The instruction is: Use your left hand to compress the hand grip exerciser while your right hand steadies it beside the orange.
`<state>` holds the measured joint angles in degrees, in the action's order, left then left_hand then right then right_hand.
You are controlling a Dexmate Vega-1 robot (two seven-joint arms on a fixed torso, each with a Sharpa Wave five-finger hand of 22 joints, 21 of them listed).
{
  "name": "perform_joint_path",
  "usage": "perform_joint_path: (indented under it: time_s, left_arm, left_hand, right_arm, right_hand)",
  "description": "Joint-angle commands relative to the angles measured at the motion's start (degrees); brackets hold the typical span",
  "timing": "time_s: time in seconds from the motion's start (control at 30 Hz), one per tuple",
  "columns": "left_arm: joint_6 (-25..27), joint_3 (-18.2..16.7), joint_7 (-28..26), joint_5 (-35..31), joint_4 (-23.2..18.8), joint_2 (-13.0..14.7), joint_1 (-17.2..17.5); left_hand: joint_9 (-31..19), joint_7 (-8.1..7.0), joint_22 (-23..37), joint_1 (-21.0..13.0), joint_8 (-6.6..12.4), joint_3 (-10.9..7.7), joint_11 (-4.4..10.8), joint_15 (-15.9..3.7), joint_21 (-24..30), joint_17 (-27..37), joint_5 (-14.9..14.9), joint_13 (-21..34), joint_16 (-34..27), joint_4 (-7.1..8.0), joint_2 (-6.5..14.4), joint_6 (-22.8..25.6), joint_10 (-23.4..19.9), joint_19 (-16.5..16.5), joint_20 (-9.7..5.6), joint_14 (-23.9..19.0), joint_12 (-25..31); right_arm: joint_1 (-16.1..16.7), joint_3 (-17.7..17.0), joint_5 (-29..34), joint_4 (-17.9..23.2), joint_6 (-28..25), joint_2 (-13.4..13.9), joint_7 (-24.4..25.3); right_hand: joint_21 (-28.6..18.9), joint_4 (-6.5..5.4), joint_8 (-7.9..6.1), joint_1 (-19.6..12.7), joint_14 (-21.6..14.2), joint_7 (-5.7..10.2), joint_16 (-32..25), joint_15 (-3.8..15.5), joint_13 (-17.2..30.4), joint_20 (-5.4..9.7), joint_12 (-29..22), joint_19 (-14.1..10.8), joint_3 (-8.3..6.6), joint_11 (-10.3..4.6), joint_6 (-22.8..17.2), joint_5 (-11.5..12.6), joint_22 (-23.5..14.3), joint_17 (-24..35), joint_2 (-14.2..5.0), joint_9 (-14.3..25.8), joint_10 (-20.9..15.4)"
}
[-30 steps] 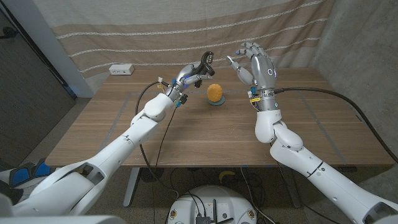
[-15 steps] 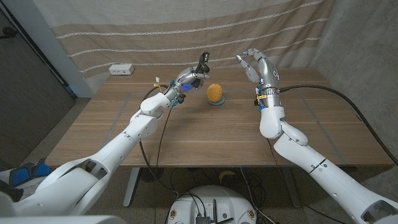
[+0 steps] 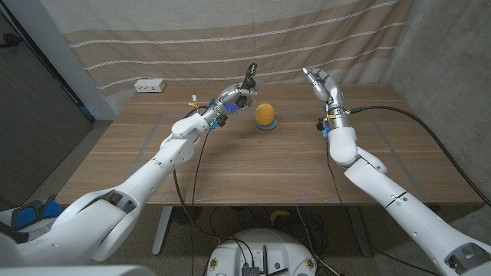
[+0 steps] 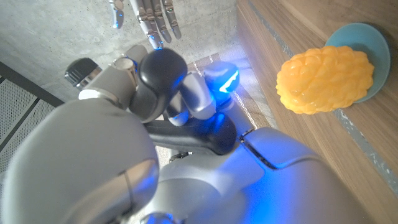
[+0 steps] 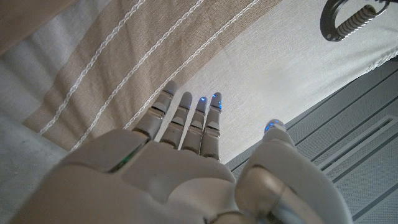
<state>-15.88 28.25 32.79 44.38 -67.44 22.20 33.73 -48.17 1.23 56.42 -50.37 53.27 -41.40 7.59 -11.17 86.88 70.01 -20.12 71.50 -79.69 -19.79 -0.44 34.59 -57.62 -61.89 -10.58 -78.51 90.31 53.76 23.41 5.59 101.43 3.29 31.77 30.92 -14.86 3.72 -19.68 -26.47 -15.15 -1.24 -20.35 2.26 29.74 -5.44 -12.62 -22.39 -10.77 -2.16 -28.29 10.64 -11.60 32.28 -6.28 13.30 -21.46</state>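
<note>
- The hand grip exerciser [image 3: 248, 79] is held raised by the left hand [image 3: 234, 96], upper centre, just left of the orange [image 3: 265, 114].
- The right hand [image 3: 323, 83] is raised upper right, fingers spread, nothing held.

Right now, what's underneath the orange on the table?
The orange sits on a small teal dish, whose rim shows around it on the wooden table. The dish's centre is covered by the fruit.

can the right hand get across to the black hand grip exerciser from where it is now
Probably yes. The right hand is raised and open, and the black hand grip exerciser is held up by the left hand; only air lies between them, above the orange.
</note>
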Motion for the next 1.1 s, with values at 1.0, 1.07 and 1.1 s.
perform_joint_path:
  time_s: [1.0, 1.07, 1.1]
  left_arm:
    - [3.0, -8.5, -2.1, 11.3, 0.9, -4.3, 5.9]
    - [3.1, -8.6, -3.4, 11.2, -0.1, -4.1, 6.5]
    - [3.1, -8.7, -4.3, 11.1, -0.8, -4.0, 7.0]
  left_hand:
    - [1.0, -0.23, 3.4, -1.5, 2.16, -22.02, 1.10, -0.73, -1.4, 0.1, -1.3, 0.1, -1.6, 20.12, 11.8, -0.8, -1.7, -0.3, -1.81, -0.5, 0.4]
    - [1.4, -0.27, 4.1, -1.4, 2.35, -21.93, 1.12, -0.73, -1.4, 0.1, -1.5, 0.0, -1.8, 20.40, 11.8, -0.9, -1.7, -0.4, -1.73, -0.4, 0.4]
    - [1.4, -0.26, 3.8, -1.4, 2.44, -21.75, 1.13, -0.73, -1.6, 0.1, -1.5, 0.0, -1.8, 20.26, 11.8, -0.9, -1.7, -0.4, -1.82, -0.4, 0.4]
  right_arm:
    - [-3.2, -4.4, -34.8, -15.5, 14.8, -1.6, -24.6]
    - [-3.0, -4.9, -36.8, -16.0, 15.3, -1.8, -25.6]
    - [-2.9, -5.2, -37.6, -16.2, 15.4, -1.7, -26.2]
  right_hand:
    - [0.3, 0.95, 1.70, 1.6, 0.4, -2.31, -0.2, 0.10, -0.5, -1.19, 0.3, 1.5, -0.24, 2.36, 1.9, 0.7, -0.5, 0.7, -0.77, -0.1, 1.3]
    - [0.3, 0.96, 1.82, 1.7, 0.4, -2.58, -0.2, -0.04, -0.5, -1.28, 0.3, 1.5, -0.24, 2.50, 2.0, 0.7, -0.5, 0.8, -0.81, -0.1, 1.3]
    - [0.3, 0.96, 1.83, 1.7, 0.4, -2.58, -0.2, -0.07, -0.5, -1.29, 0.3, 1.5, -0.24, 2.53, 2.0, 0.7, -0.5, 0.8, -0.82, -0.1, 1.3]
